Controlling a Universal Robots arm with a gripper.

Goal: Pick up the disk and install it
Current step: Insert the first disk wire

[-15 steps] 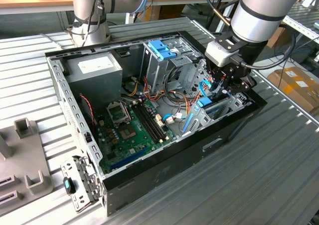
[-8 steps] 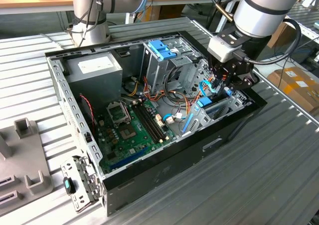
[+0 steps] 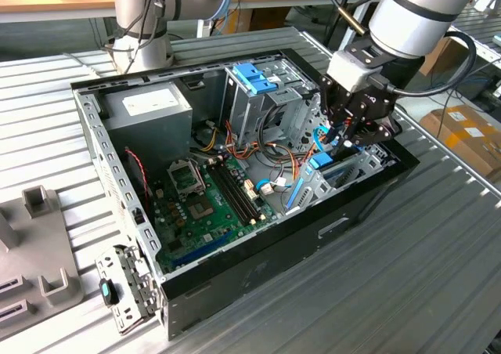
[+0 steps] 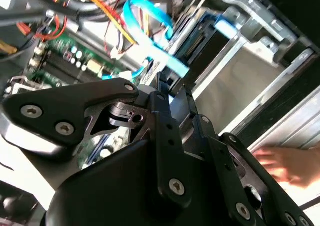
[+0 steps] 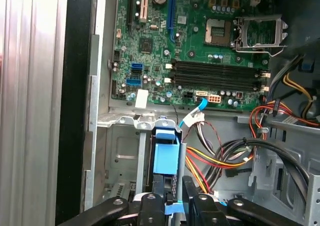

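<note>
Stands on edge in a metal bay at the front corner of the computer case point(image 3: 258, 276): the disk point(image 5: 165, 158), showing in the first wrist view as the blue plastic end of its frame, slotted between the bay's grey rails. Seen in the exterior view as a blue patch with a silver edge point(image 3: 325, 164), high inside the case, against the case wall on the exterior view's right.

Closed on the disk's blue frame from above: the gripper point(image 5: 172, 198), one black finger point(image 5: 150, 206) on each side of the plastic. Reaches down into the same corner of the case in the exterior view point(image 3: 344, 135), hanging from the grey arm point(image 3: 423, 9).

Just beside the bay, deeper in the case: a bundle of red, yellow and orange cables point(image 5: 220, 161) and a flat blue cable point(image 4: 150, 31). Across the case floor: the green motherboard point(image 3: 207, 205). In the middle of the case: a tall metal cage with a blue top point(image 3: 258, 88). In the far corner of the case: a grey power-supply box point(image 3: 149, 107).

Under the case: a ribbed metal table point(image 3: 391, 291). Outside the case wall, in the second wrist view: a blurred hand point(image 4: 290, 163). Well apart from the case, on the exterior view's left: a grey block point(image 3: 39, 201).
</note>
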